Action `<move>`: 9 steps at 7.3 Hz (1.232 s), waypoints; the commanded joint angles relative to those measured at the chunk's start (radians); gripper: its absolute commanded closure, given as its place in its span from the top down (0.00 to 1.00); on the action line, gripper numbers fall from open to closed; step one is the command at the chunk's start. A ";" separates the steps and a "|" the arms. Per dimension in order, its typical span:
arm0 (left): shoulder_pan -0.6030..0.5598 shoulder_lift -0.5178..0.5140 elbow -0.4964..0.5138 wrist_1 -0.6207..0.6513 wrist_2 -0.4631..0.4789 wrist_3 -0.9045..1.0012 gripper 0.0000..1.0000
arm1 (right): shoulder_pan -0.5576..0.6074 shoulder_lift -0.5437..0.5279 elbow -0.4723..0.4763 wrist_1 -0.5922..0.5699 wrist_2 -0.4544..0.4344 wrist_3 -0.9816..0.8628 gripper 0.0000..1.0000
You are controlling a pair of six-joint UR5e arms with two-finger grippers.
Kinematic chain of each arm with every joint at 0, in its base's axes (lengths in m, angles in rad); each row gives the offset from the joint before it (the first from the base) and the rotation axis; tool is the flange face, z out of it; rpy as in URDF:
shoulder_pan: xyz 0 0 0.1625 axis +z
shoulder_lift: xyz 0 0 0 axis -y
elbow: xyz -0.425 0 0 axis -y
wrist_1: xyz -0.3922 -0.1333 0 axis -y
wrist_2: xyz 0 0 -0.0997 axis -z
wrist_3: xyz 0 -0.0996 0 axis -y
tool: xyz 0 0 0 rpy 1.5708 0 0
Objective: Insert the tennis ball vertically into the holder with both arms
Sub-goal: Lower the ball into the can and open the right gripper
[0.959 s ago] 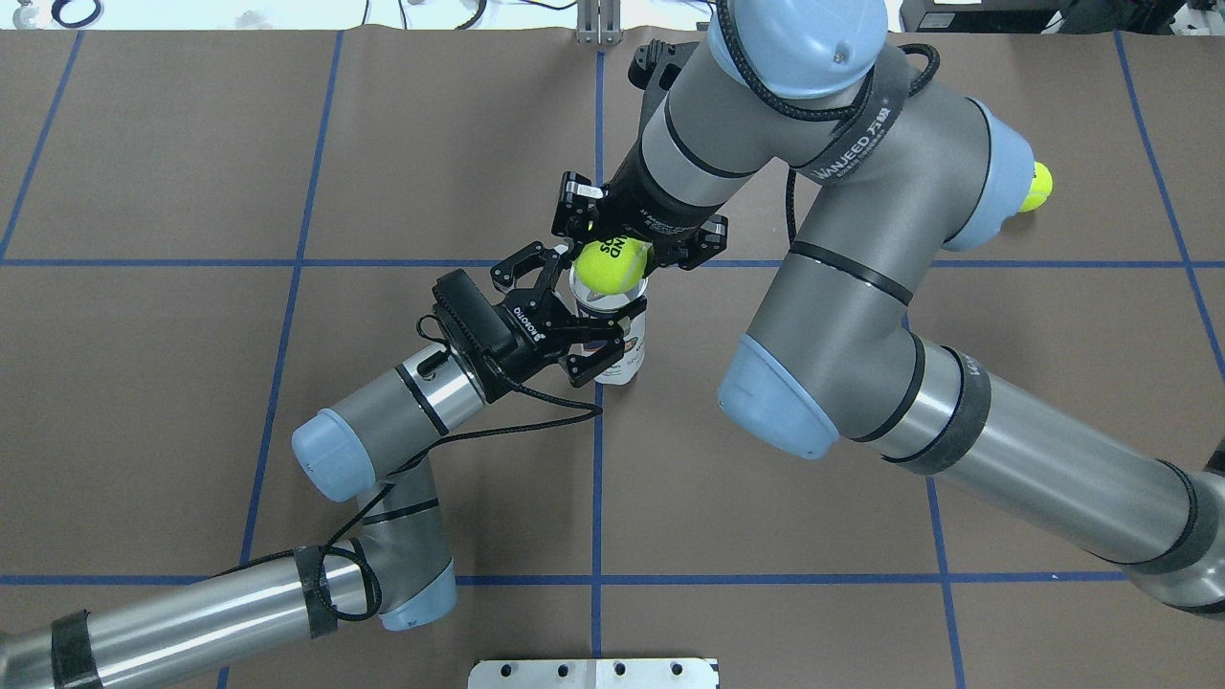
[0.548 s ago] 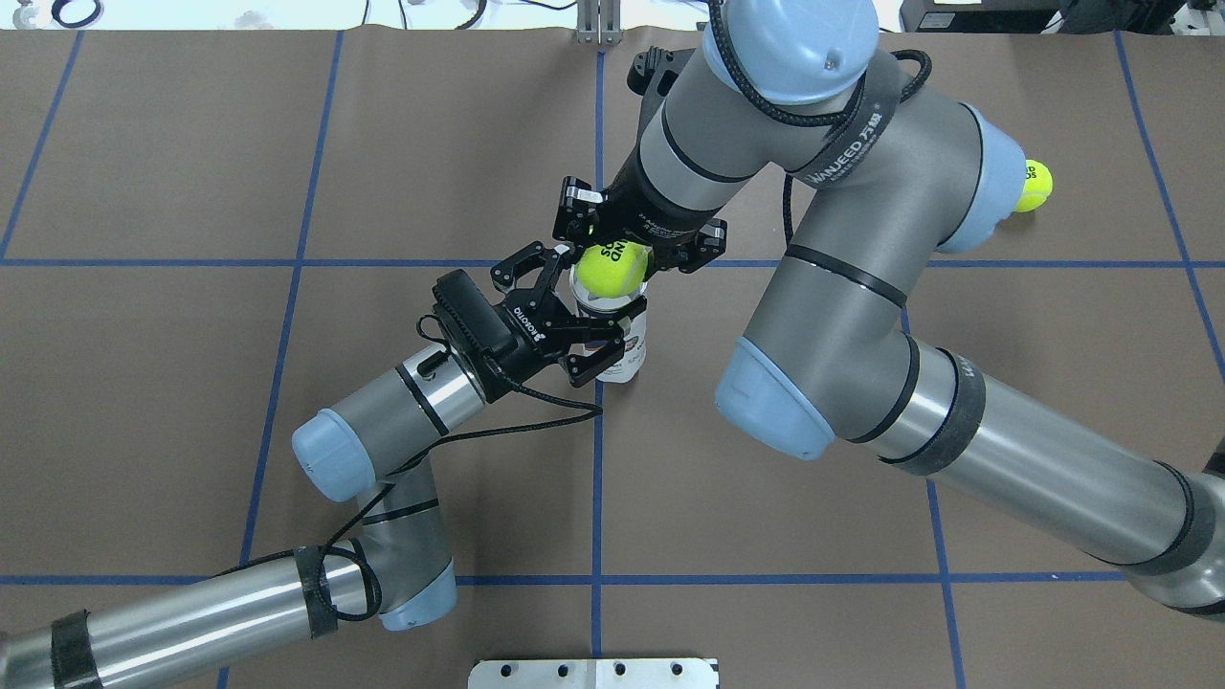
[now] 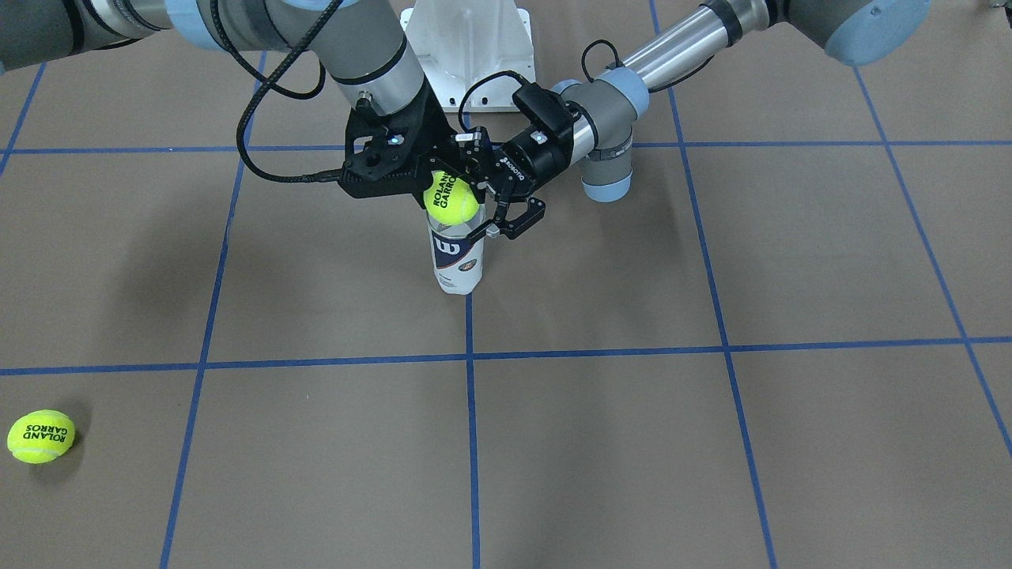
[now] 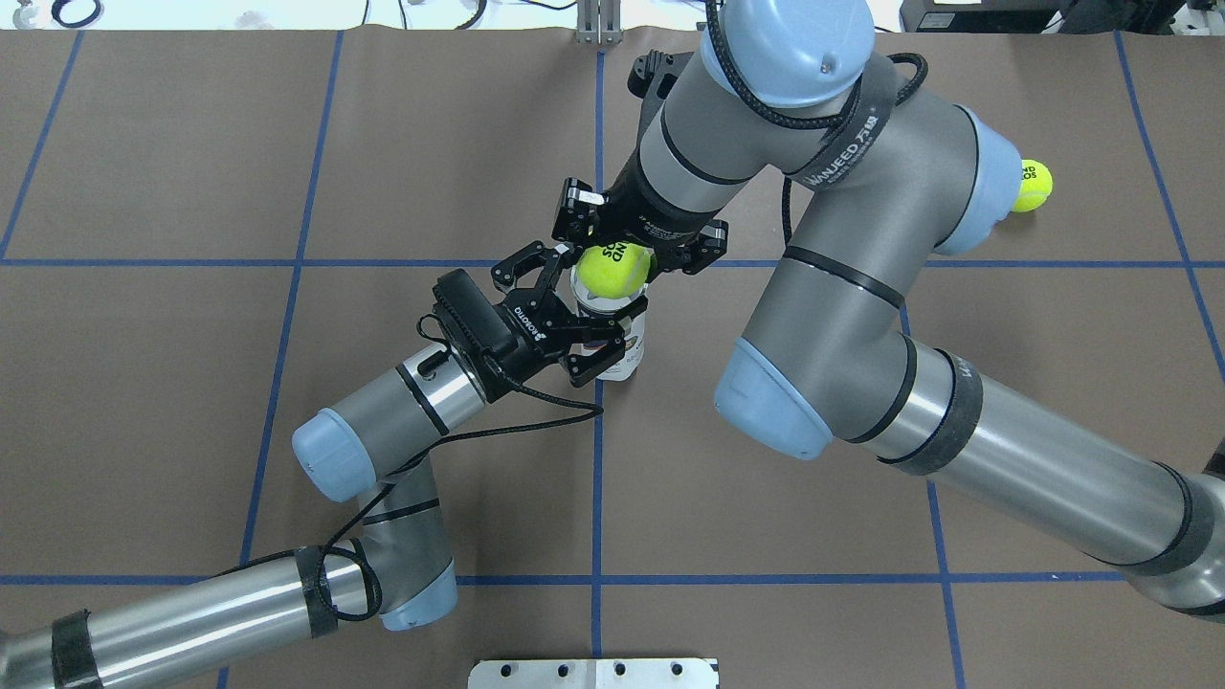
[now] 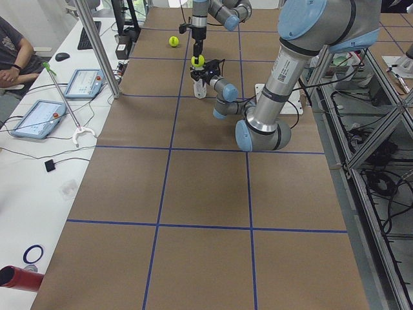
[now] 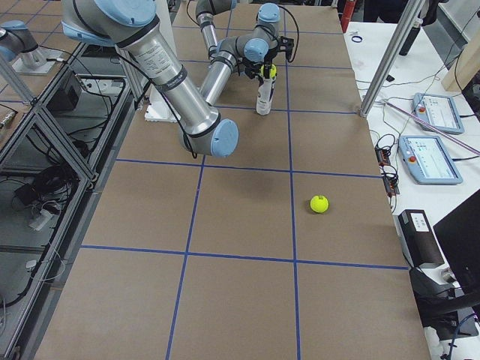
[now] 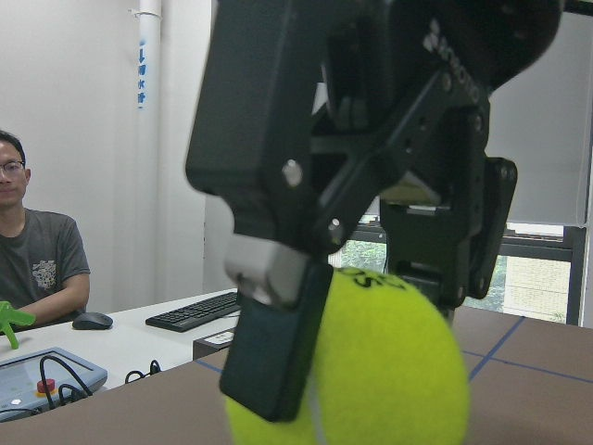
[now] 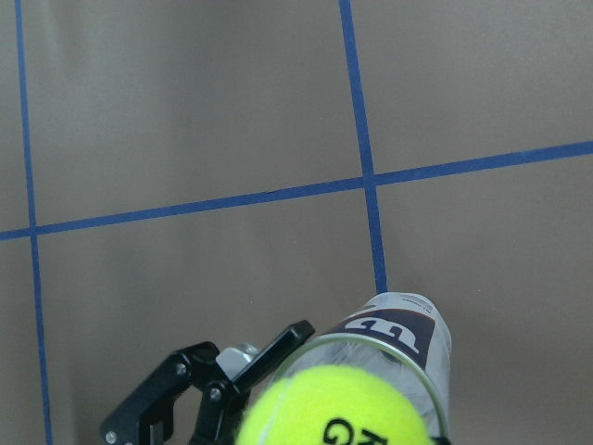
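The holder (image 3: 457, 265), a clear can with a navy "W" label, stands upright near the table's middle; it also shows in the overhead view (image 4: 629, 352) and in the right wrist view (image 8: 400, 326). My left gripper (image 4: 586, 308) comes in sideways and is shut on the holder's upper part, with one finger on each side. It also shows in the front view (image 3: 484, 204). My right gripper (image 4: 620, 256) points down and is opening around a yellow tennis ball (image 3: 451, 200). The ball is at the holder's open mouth. The ball shows low in the left wrist view (image 7: 371, 371).
A second tennis ball (image 3: 41, 435) lies far off on the robot's right side, partly behind the right elbow in the overhead view (image 4: 1034, 184). A white mounting plate (image 4: 593, 673) sits at the robot's base. An operator (image 5: 13, 51) sits at a side table with tablets.
My right gripper has come down a little with the ball, closer to the holder's mouth. The left gripper and the holder have not moved.
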 commanded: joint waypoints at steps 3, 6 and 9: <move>0.000 0.001 -0.001 0.000 0.000 0.000 0.87 | -0.001 -0.002 -0.001 -0.001 -0.004 0.000 0.98; 0.000 0.001 0.000 0.000 0.000 0.000 0.87 | 0.013 -0.029 0.013 -0.001 0.001 0.000 0.98; 0.000 0.001 -0.001 0.000 0.000 0.000 0.87 | 0.173 -0.195 0.024 0.008 0.022 -0.171 0.98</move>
